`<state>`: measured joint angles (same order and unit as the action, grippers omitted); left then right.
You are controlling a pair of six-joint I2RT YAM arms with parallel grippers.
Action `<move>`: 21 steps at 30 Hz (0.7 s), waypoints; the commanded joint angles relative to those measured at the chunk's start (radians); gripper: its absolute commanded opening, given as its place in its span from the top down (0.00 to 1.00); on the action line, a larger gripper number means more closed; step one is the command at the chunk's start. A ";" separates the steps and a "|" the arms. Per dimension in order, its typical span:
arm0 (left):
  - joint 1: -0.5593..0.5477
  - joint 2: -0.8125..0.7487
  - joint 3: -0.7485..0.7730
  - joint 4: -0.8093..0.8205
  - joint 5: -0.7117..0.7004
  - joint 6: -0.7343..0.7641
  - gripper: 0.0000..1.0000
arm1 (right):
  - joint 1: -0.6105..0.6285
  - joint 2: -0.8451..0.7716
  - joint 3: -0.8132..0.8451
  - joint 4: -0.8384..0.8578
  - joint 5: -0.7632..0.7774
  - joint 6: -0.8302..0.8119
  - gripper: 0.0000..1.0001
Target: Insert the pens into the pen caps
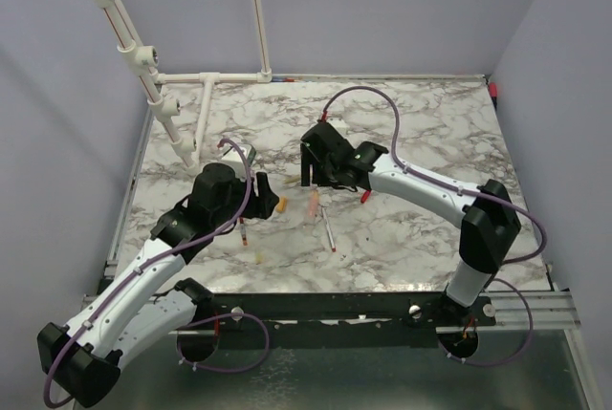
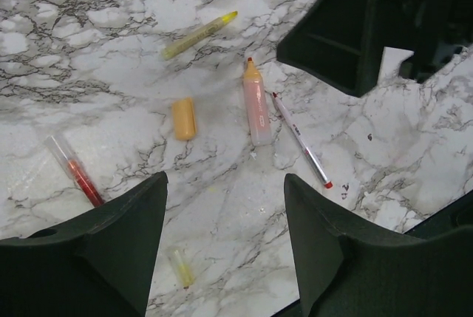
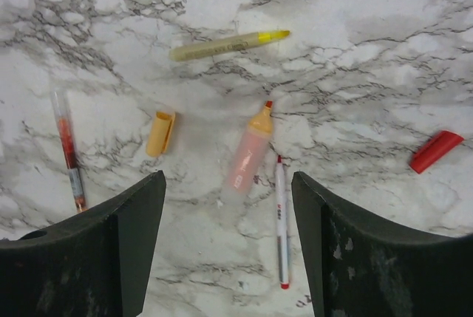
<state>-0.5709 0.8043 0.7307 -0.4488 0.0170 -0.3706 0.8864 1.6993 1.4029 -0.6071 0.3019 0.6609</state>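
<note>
A white marble-patterned tabletop with grey veins point(image 1: 421, 123) fills a booth with plain pale lavender walls point(image 1: 402, 9). A white plastic pipe frame point(image 1: 143, 56) stands at its far left corner.

The left gripper point(image 2: 225, 184) hangs over the marble with its dark fingers spread and nothing between them. The right gripper point(image 3: 228, 180) is likewise wide apart and empty.

Every pen lies flat and uncapped on the surface:
- a yellow highlighter pen point(image 3: 229, 45)
- a salmon-pink highlighter pen with an orange tip point(image 3: 249, 151)
- just beside that one, a thin white pen with a red tip point(image 3: 281, 221)
- well apart from these, a clear-barrelled red pen point(image 3: 69, 151)

A stubby orange cap point(image 3: 160, 133) lies between the red pen and the pink highlighter, touching neither. A red cap point(image 3: 436, 151) lies alone to one side. A small pale-yellow cap point(image 2: 181, 267) rests on the marble near the front edge of the table.
</note>
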 commanded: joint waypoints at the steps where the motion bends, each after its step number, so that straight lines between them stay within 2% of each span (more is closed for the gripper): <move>1: -0.001 -0.022 -0.021 0.050 0.055 0.038 0.35 | -0.008 0.116 0.099 0.005 0.028 0.171 0.28; 11: -0.001 -0.056 -0.024 0.055 0.070 0.047 0.35 | -0.053 0.319 0.236 -0.031 0.062 0.454 0.36; 21: -0.003 -0.074 -0.029 0.061 0.084 0.046 0.35 | -0.082 0.429 0.264 -0.024 0.083 0.548 0.43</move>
<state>-0.5709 0.7479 0.7212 -0.4053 0.0715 -0.3351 0.8158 2.0804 1.6402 -0.6128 0.3462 1.1355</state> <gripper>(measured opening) 0.652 0.585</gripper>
